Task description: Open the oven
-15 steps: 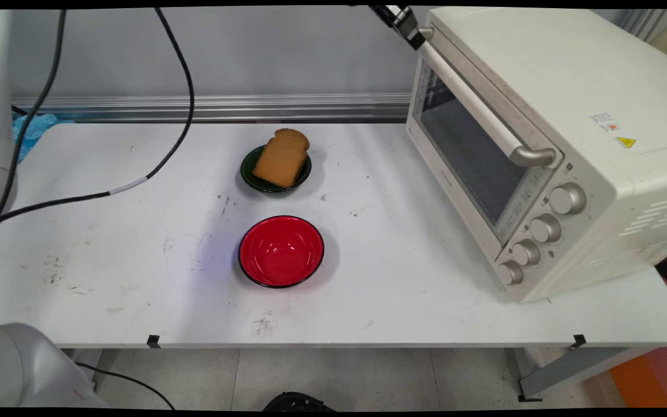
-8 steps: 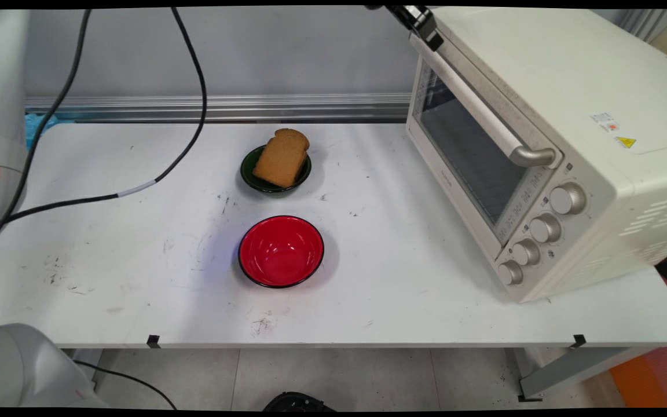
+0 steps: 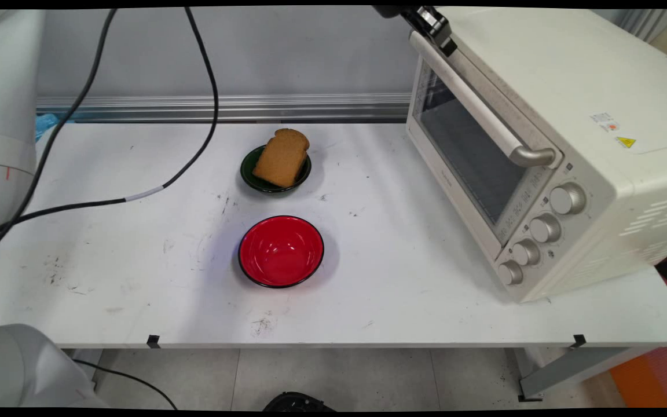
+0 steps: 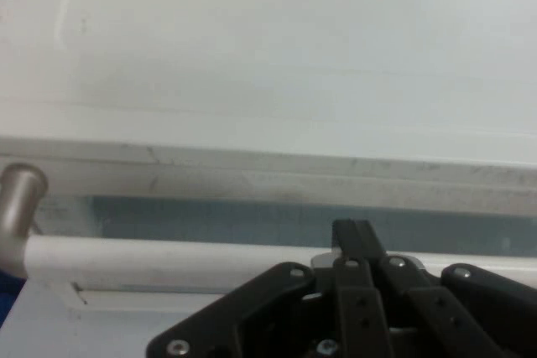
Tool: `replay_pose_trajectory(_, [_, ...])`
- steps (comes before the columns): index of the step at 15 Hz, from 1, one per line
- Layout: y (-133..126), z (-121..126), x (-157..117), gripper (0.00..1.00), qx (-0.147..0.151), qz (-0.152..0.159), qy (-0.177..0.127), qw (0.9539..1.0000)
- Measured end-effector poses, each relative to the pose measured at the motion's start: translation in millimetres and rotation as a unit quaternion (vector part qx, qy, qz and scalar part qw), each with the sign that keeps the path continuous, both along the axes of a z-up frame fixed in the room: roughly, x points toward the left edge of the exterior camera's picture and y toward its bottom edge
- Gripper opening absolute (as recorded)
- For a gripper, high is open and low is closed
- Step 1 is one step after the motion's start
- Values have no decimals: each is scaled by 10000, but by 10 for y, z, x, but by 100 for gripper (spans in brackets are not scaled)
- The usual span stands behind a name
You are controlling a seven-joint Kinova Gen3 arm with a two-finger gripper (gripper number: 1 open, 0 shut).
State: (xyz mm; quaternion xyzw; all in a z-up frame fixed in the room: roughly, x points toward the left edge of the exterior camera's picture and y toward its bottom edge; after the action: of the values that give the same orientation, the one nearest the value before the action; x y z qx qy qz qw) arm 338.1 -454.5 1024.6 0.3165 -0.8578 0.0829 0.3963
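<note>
My black gripper (image 3: pixel 444 41) is at the top edge of the main view, against the far upper corner of the cream toaster oven (image 3: pixel 548 145). Its tips rest by the far end of the oven's door handle (image 3: pixel 478 104). In the hand view the gripper (image 4: pixel 352 232) is shut, with its two fingers pressed together just over the white handle bar (image 4: pixel 168 253). The glass door (image 4: pixel 210 220) lies behind the bar. The oven door is closed. Nothing is between the fingers.
A slice of brown bread (image 3: pixel 281 156) leans in a dark green bowl (image 3: pixel 252 179) at mid-table. An empty red bowl (image 3: pixel 281 251) stands nearer the front. Black cables (image 3: pixel 194 116) hang over the table's left half.
The gripper has shifted right and slightly down along the oven's top front edge, past the handle's far end. The hanging cables have swung right. Bowls and bread are unmoved.
</note>
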Motion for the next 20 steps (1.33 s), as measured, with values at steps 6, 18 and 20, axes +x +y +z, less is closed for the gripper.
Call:
replay_pose_trajectory(6, [-74, -112, -117, 0, 1, 35, 53, 10000])
replay_pose_trajectory(18, [-170, -383, -282, 0, 38, 69, 69, 9999])
replay_pose_trajectory(20, [-170, -426, -290, 0, 39, 62, 56, 10000])
